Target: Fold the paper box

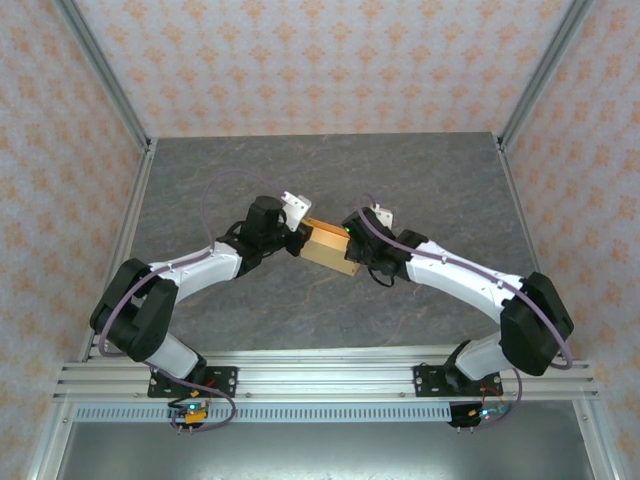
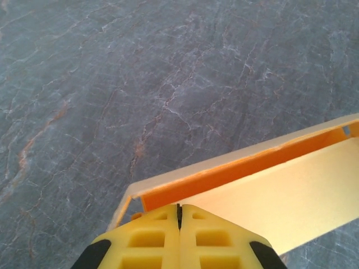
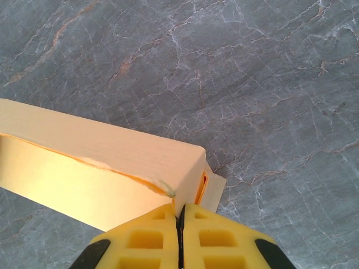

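The paper box (image 1: 330, 247), light orange-tan cardboard folded into a long shape, hangs between my two grippers at the middle of the table. My left gripper (image 1: 303, 238) is at its left end. In the left wrist view its yellow fingers (image 2: 179, 207) are pressed together at the bottom edge of the open end, where the orange inside wall of the paper box (image 2: 280, 196) meets them. My right gripper (image 1: 352, 250) is at the right end. In the right wrist view it (image 3: 180, 210) is shut on the corner edge of the paper box (image 3: 101, 151), beside a tucked end flap.
The grey marbled table (image 1: 400, 180) spreads on all sides of the box. Metal frame posts and patterned walls close it in at the left, right and back. Both arm bases sit on the rail at the near edge.
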You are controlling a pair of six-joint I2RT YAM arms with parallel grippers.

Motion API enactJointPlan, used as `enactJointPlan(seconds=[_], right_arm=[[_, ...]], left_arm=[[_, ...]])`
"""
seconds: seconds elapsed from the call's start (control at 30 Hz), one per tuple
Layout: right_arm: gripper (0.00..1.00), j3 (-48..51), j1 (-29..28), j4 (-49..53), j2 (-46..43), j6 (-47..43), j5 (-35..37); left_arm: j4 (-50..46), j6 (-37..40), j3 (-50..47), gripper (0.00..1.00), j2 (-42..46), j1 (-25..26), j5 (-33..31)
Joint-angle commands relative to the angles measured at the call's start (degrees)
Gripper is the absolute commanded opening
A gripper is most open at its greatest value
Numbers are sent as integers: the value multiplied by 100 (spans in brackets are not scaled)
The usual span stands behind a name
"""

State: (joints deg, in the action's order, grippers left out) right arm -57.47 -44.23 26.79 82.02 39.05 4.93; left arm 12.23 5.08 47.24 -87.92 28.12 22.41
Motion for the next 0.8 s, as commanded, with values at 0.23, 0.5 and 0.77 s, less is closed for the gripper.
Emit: enactJointPlan(seconds=[0.23,0.5,0.77], right_arm=[[9,-124,-215,493,307,-168,311],[9,-97,-279,423,402,-121,342],[9,-203,-279,489,411,-320,360]], left_arm=[[-389,-982,443,3,100,-41,261],[-716,-1210,431,4,244,-43,228],[-257,-641,-152,53,1012,-273,230]])
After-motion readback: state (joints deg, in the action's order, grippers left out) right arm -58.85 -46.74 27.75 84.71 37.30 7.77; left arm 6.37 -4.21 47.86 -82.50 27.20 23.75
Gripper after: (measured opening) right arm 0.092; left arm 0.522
